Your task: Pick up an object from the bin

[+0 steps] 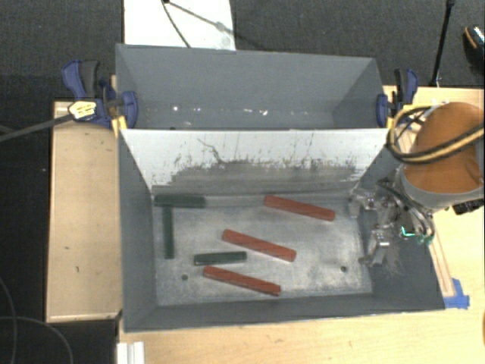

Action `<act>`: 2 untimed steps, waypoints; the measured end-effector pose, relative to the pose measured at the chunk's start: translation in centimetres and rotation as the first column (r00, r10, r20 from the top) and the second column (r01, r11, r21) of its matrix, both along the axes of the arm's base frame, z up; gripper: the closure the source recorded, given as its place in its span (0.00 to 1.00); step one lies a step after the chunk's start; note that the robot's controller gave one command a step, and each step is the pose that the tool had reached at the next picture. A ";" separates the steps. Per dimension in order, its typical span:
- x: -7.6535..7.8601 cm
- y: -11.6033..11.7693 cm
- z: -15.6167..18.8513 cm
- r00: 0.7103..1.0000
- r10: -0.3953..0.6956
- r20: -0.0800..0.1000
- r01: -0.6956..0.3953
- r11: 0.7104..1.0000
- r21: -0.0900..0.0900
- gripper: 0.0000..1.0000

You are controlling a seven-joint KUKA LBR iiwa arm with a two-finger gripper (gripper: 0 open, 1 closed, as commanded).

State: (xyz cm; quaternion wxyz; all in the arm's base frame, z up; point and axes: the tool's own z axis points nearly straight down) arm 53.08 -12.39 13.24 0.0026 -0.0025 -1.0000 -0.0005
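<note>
Grey metal bin (140, 203), six loose bars on its floor, none stacked. From the left I see an upright green bar (167, 233) lying front-to-back near the left wall. Its far end sits just under a back green bar (180, 201) that lies crosswise along the back wall, so the two make an L. Whether they touch I can't tell.

Next comes a short green bar (220, 258), crosswise, toward the front. Just in front of it is the front red bar (241, 280), slanted, its right end nearer the front. Just behind the short green one is the middle red bar (258, 246), with the same slant. Further right and back is the back red bar (298, 208), also slanted, right end pointing toward the arm.

The gripper (377, 241) is low at the right wall, over bare floor, with the orange cover (447, 158) and cables (413, 139) above it. I can't tell whether the jaws are apart or together. The back red bar is the nearest thing, left of the jaws and a bit further back, clearly apart from them. The rest lie well apart to the left.
</note>
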 end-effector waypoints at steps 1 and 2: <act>4.6 6.3 -6.2 0.991 0.135 0.009 -0.135 0.991 0.002 0.00; 6.0 10.1 -6.1 0.996 0.086 0.013 -0.086 0.996 0.000 0.00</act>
